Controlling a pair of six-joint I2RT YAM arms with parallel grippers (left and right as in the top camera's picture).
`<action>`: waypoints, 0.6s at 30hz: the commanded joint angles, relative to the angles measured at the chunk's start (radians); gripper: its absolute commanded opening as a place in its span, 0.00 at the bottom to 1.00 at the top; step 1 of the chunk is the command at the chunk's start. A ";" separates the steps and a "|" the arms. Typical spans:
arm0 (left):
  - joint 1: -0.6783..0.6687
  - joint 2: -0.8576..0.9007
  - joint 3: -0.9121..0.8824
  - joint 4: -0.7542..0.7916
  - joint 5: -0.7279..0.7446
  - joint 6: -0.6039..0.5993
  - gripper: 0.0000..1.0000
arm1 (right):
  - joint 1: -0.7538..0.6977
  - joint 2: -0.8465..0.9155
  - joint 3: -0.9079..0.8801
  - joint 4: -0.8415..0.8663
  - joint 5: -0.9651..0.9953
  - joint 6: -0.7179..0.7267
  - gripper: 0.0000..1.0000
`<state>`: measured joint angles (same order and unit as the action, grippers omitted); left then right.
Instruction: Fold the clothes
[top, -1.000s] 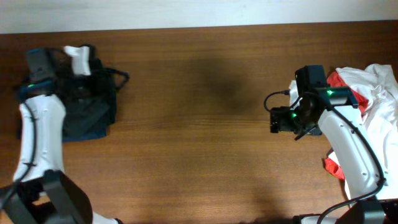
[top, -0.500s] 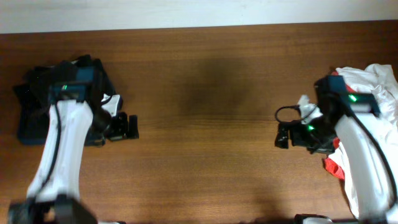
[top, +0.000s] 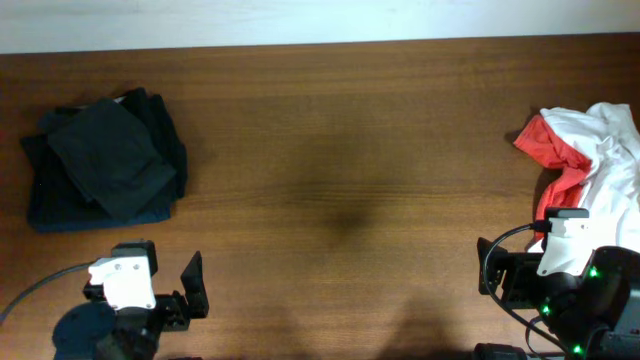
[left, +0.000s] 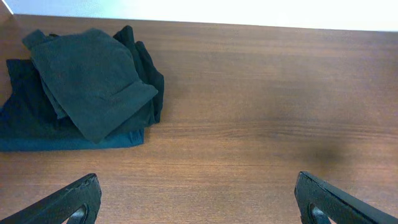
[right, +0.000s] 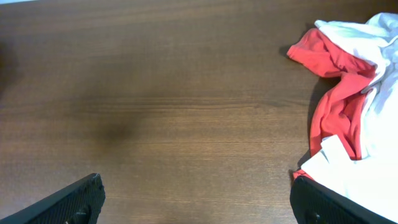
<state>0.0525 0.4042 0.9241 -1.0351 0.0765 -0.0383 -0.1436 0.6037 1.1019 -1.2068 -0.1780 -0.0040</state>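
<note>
Brown wooden table (top: 340, 150) holds a folded dark pile (top: 105, 160) at my left and a crumpled white-and-red shirt (top: 590, 150) at my right. One fold looks done, I judge; next my right gripper (right: 196, 200), wide open and empty like my left gripper (left: 198, 202), must fetch that shirt and spread it.

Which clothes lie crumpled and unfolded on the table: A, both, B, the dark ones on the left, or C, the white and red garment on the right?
C: the white-and-red garment lies bunched in loose wrinkles, while the dark garments sit in a flat folded stack.
</note>
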 joint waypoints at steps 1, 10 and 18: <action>0.000 -0.011 -0.012 0.002 -0.011 -0.007 0.99 | -0.005 -0.005 -0.012 -0.001 0.017 -0.007 0.99; 0.000 -0.011 -0.012 0.002 -0.011 -0.007 0.99 | -0.005 -0.005 -0.012 -0.001 0.017 -0.007 0.99; 0.000 -0.011 -0.012 0.002 -0.011 -0.007 0.99 | 0.076 -0.024 -0.014 0.001 0.076 -0.008 0.99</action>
<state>0.0525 0.3988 0.9199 -1.0351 0.0734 -0.0387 -0.1196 0.6022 1.1007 -1.2068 -0.1505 -0.0048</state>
